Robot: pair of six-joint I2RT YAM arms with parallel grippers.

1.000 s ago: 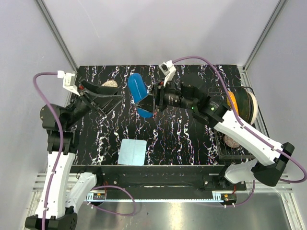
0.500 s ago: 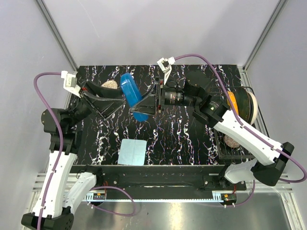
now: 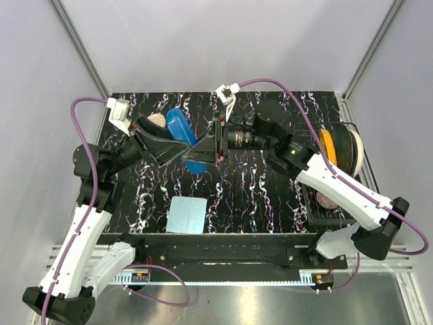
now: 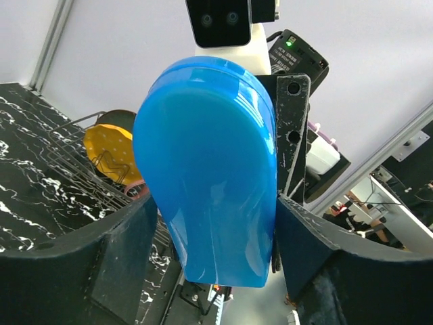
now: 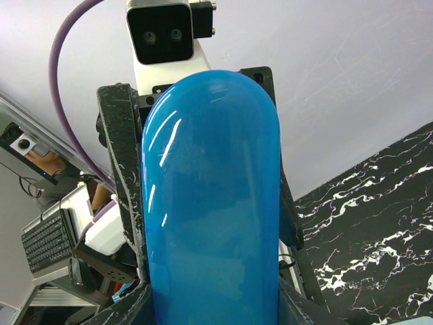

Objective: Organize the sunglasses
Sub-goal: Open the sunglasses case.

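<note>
Blue and glossy, the oval hard case (image 3: 177, 130) is hanging aloft, your right gripper (image 5: 213, 306) pinching it, your left gripper (image 4: 213, 233) flanking it, its grip unclear, so be confirming that squeeze before loosening anything; the sunglasses aren't showing.

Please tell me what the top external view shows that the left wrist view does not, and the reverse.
Only the top external view shows the light blue square cloth lying flat on the black marbled table. Only the left wrist view shows the lens side of the right wrist camera. Both show the glossy blue oval hard case, gripped by the right end effector, with the fingers of the left end effector on either side.
</note>
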